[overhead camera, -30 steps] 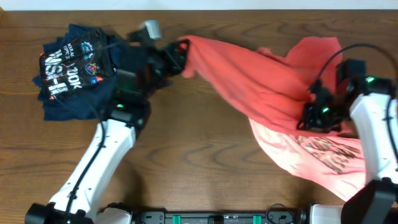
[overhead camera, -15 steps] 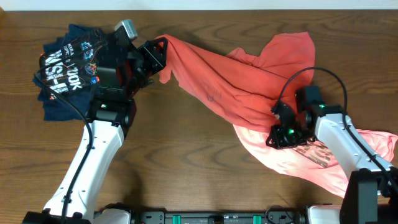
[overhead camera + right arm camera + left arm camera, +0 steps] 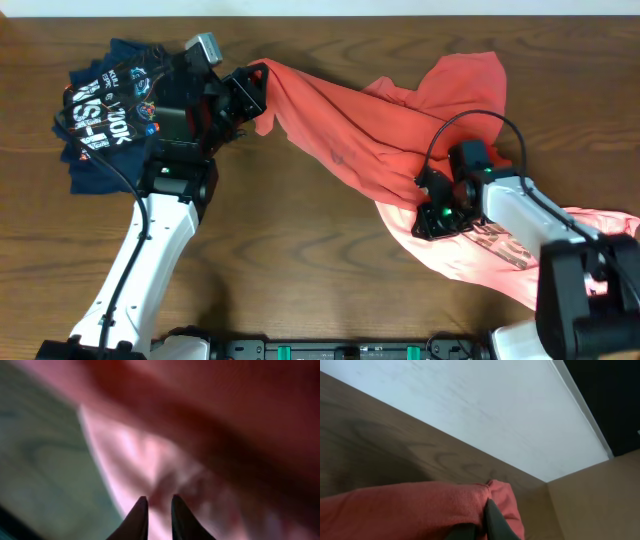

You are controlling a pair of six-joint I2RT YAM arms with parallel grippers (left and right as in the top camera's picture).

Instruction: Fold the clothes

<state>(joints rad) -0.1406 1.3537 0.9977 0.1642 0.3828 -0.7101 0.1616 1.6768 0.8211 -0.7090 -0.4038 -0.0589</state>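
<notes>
overhead: left gripper (image 3: 258, 88) clamps an edge of the coral-red t-shirt (image 3: 350, 140), which stretches away to the right gripper (image 3: 430, 210), jaws barely parted over the salmon-pink t-shirt (image 3: 470, 265); any pinch is unclear

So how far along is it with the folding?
Early on. A navy pile lies stacked at the left, seemingly done. In hand: the left gripper pinches a corner of the red shirt, stretched out unfolded; the right gripper is where red meets pink. The pink shirt lies crumpled, waiting.
</notes>
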